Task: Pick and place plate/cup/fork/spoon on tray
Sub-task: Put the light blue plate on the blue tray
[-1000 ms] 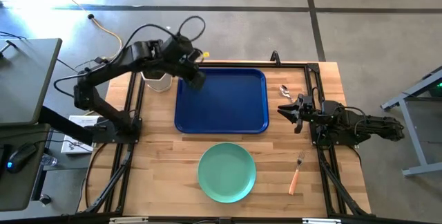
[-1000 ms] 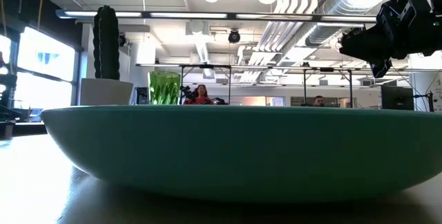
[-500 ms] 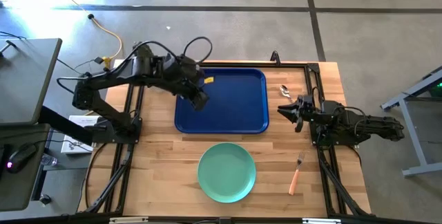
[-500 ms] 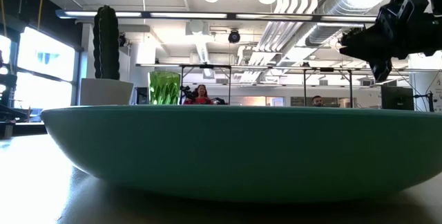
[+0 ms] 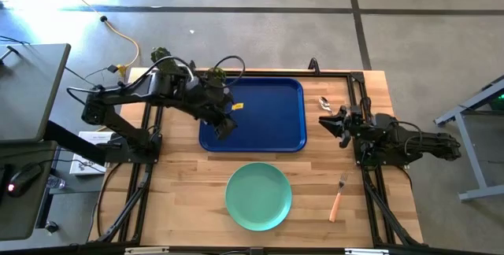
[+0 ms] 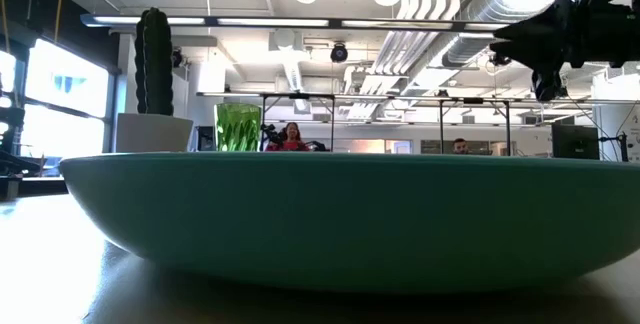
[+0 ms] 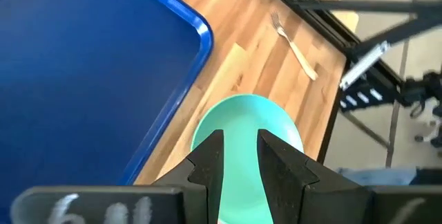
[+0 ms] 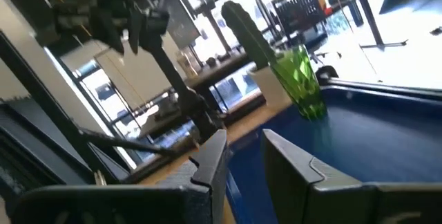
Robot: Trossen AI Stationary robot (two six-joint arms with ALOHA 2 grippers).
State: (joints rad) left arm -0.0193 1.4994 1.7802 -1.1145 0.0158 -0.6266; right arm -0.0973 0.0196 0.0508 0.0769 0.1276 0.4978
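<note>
The mint-green plate lies on the wood near the table's front edge and fills the low view. The dark blue tray lies behind it. The green cup stands at the tray's far left corner; whether on the tray or beside it I cannot tell. The spoon lies to the right of the tray, and the fork to the right of the plate. My left gripper hangs open and empty over the tray's near left part. My right gripper is open and empty beside the tray's right rim, just near the spoon.
A white pot with a green cactus stands at the far left, to the left of the cup. Black frame rails run along the table's left and right sides. Bare wood lies to the left of the plate.
My left gripper has gone from the tray's far left corner toward the table's near edge, over the tray and toward the plate. My right gripper has risen a little beside the tray. The things on the table have kept still.
</note>
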